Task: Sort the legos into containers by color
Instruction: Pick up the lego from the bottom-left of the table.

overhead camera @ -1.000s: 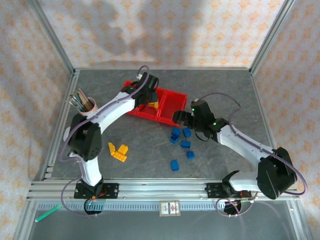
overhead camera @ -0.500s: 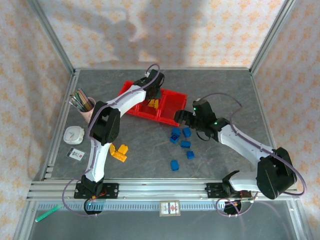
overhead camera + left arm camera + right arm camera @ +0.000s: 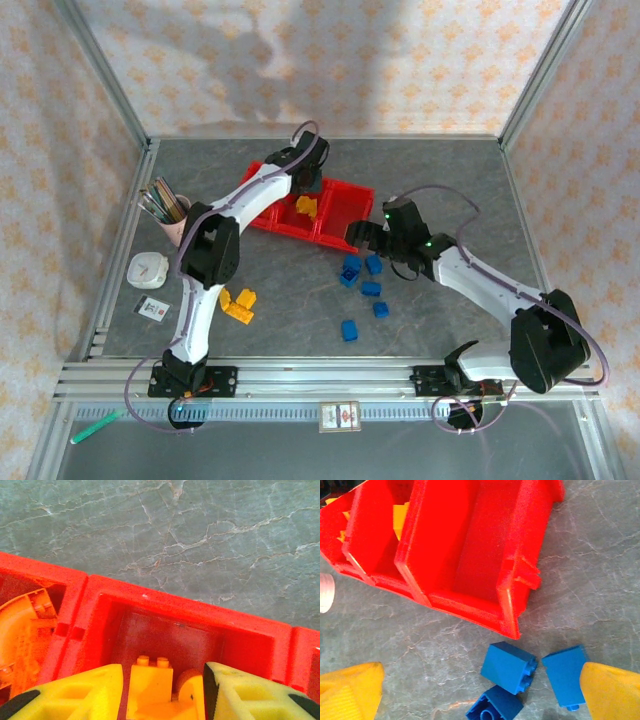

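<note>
The containers are a red tray of three joined bins point(image 3: 345, 200). My left gripper point(image 3: 306, 185) hangs over the middle bin point(image 3: 185, 610), jaws open. A yellow brick point(image 3: 150, 680) lies between them with a gap at the left finger, and a rounded yellow piece sits beside the right finger. An orange arch point(image 3: 20, 630) lies in the bin to the left. My right gripper point(image 3: 365, 240) stands wide open just above several blue bricks point(image 3: 371, 288), with three between its fingers point(image 3: 509, 666). A few yellow bricks point(image 3: 238, 303) lie at the near left.
A pink cup of pens point(image 3: 170, 210) stands at the left edge, with a white round object point(image 3: 148, 268) and a small card point(image 3: 152, 307) nearer me. The right bin point(image 3: 470, 540) holds nothing. Metal frame posts rise at the table's corners.
My left arm has lowered its gripper over the middle bin, and its jaws have parted around the yellow brick. The right arm has barely moved.
</note>
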Robot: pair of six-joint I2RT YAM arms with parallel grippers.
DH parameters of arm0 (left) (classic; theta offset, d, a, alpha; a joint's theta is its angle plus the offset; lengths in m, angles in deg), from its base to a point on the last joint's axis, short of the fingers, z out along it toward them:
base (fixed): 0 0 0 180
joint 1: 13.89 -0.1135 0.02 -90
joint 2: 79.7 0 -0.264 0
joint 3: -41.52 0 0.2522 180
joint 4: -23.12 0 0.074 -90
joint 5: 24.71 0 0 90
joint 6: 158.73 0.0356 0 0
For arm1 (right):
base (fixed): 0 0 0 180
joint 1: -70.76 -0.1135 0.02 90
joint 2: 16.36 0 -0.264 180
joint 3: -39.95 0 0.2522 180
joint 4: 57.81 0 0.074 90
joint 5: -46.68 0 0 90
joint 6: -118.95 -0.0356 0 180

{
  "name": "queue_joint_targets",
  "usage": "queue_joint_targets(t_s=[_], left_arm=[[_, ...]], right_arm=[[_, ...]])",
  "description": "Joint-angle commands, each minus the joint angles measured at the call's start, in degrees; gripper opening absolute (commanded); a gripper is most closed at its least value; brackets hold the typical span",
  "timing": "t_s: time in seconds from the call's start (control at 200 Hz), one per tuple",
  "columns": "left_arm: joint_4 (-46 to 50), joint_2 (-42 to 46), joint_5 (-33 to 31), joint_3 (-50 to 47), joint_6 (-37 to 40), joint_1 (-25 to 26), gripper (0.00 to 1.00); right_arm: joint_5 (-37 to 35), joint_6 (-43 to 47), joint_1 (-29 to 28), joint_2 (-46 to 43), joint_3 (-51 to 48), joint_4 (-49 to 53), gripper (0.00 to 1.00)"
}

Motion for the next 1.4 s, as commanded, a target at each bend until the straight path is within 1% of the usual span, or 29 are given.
queue_joint_targets(t_s=[0.0,0.085,0.18,0.305,0.435,0.45,0.551,0.711,0.891,0.956,1.056,1.176,1.396], left_arm=[[2.72,9.68,-1.02,-4.48,-0.69,0.14,0.50],[1.57,15.92,-1.60,-12.16,-2.32,0.08,0.50],[0.28,24.98,-2.63,-21.31,-4.54,0.04,0.50],[0.27,35.09,-4.01,-32.44,-8.31,0.03,0.52],[3.78,43.67,-6.32,-41.94,-12.75,0.04,0.53],[4.26,44.68,-6.66,-42.98,-14.55,-0.01,0.53],[7.66,50.87,-8.51,-49.77,-18.98,-0.03,0.55],[11.85,58.47,-9.68,-59.05,-25.54,-0.10,0.56],[12.33,62.50,-10.05,-67.34,-30.38,-0.81,0.57],[10.26,62.96,-8.01,-68.28,-30.13,-0.89,0.58],[10.12,62.36,-8.32,-69.25,-31.93,-1.74,0.58],[8.53,61.32,-9.26,-72.93,-33.74,-3.30,0.58],[0.68,59.90,-4.91,-77.44,-33.65,-5.25,0.57]], right_arm=[[1.23,1.61,-0.25,-0.80,2.24,-0.11,1.00],[1.17,2.47,-1.34,-0.93,2.40,0.92,1.00],[0.81,3.44,-3.24,-0.91,2.20,1.40,1.00],[0.48,4.72,-7.18,-0.49,2.08,1.51,1.00],[-0.14,4.92,-12.18,0.44,1.26,0.45,1.00],[-0.28,4.93,-12.78,0.59,1.13,0.30,1.00],[-1.35,4.75,-16.48,1.82,0.69,-0.51,1.00],[-1.39,3.22,-21.64,3.73,-0.12,-3.46,1.00],[-2.62,2.48,-25.91,7.35,0.90,-5.07,1.00],[-2.68,2.42,-26.73,8.26,1.43,-5.39,1.00],[-2.86,2.43,-27.04,8.83,1.72,-5.95,1.00],[-3.58,2.26,-27.05,8.81,1.72,-6.07,1.00],[-4.41,2.26,-27.05,8.50,1.70,-5.50,1.00]])
